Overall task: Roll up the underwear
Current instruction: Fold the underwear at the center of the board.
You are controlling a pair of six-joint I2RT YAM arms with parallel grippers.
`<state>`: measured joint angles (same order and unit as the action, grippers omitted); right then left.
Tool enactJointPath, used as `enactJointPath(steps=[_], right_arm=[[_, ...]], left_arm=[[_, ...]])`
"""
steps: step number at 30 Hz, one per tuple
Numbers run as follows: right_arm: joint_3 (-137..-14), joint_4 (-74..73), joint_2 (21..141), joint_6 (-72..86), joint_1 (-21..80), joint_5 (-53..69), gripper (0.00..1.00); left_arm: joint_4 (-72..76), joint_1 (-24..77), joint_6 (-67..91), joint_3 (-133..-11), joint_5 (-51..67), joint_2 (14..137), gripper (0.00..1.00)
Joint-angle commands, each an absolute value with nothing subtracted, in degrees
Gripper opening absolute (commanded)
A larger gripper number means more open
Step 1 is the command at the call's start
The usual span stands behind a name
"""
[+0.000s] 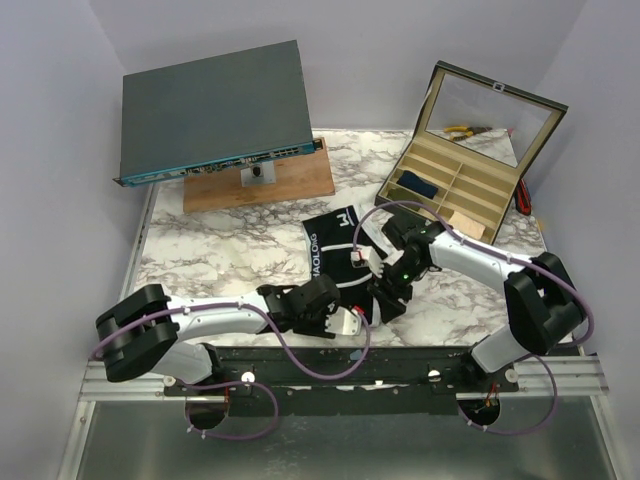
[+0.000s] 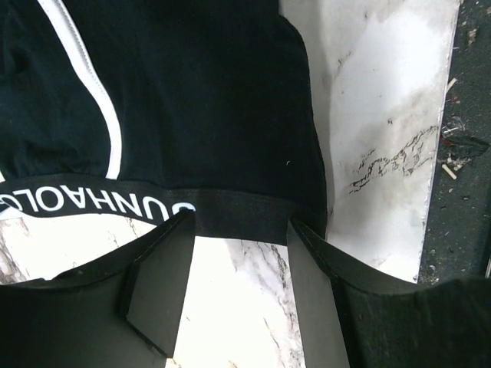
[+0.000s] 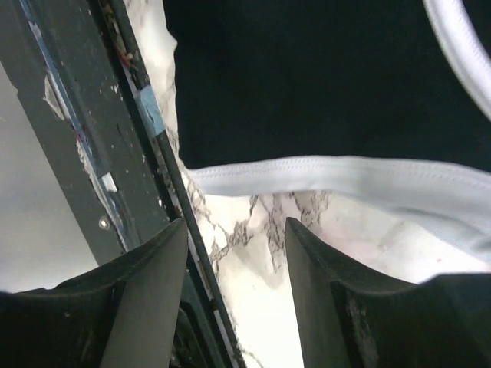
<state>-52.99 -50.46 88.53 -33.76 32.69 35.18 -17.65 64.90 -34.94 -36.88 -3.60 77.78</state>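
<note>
The underwear (image 1: 330,248) is black with white trim and white waistband lettering, lying flat on the marble table (image 1: 220,255) near the middle front. My left gripper (image 1: 358,318) is open at its near edge. In the left wrist view the open fingertips (image 2: 184,230) reach the lettered waistband of the underwear (image 2: 199,100), with bare table between them. My right gripper (image 1: 386,300) is open beside the garment's near right corner. In the right wrist view it (image 3: 234,230) hovers just short of the white trim of the underwear (image 3: 330,175).
A grey flat device (image 1: 215,110) rests on a wooden block (image 1: 290,180) at the back left. An open compartment box (image 1: 450,190) at the back right holds a dark blue roll (image 1: 415,185). The table's dark front rail (image 3: 115,153) runs close to the right gripper.
</note>
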Motion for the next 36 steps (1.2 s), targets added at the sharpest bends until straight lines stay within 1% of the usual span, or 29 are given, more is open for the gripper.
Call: enactJointPath(steps=[1, 6, 15, 18, 26, 32, 34, 36], right_arm=[[-52.7, -44.0, 87.6, -33.4, 33.5, 38.3, 0.59], [-52.4, -38.6, 89.2, -29.7, 33.8, 37.5, 0.60], [-52.9, -33.0, 94.2, -25.4, 36.1, 30.3, 0.60], [-53.0, -33.3, 95.1, -25.3, 36.7, 28.2, 0.60], [-52.7, -38.2, 92.7, -27.4, 37.8, 24.6, 0.60], [-57.5, -41.7, 88.1, -27.3, 37.7, 22.0, 0.60], [-60.0, -42.8, 86.6, -27.0, 37.8, 21.6, 0.60], [-62.1, -43.0, 85.3, -26.4, 37.8, 20.7, 0.60]], left_arm=[[-18.6, 65.2, -36.4, -32.4, -8.7, 77.5, 0.57], [-17.3, 65.3, -38.4, -29.7, -11.9, 77.0, 0.57], [-14.9, 65.3, -43.0, -25.5, -16.9, 75.2, 0.59], [-15.2, 65.2, -43.2, -24.6, -17.5, 74.9, 0.59], [-18.7, 65.3, -42.8, -22.9, -18.0, 70.6, 0.61], [-20.6, 65.3, -40.7, -23.2, -18.0, 67.1, 0.72], [-21.4, 65.4, -39.2, -24.0, -16.5, 64.9, 0.77], [-21.7, 65.3, -38.1, -24.7, -15.5, 62.5, 0.85]])
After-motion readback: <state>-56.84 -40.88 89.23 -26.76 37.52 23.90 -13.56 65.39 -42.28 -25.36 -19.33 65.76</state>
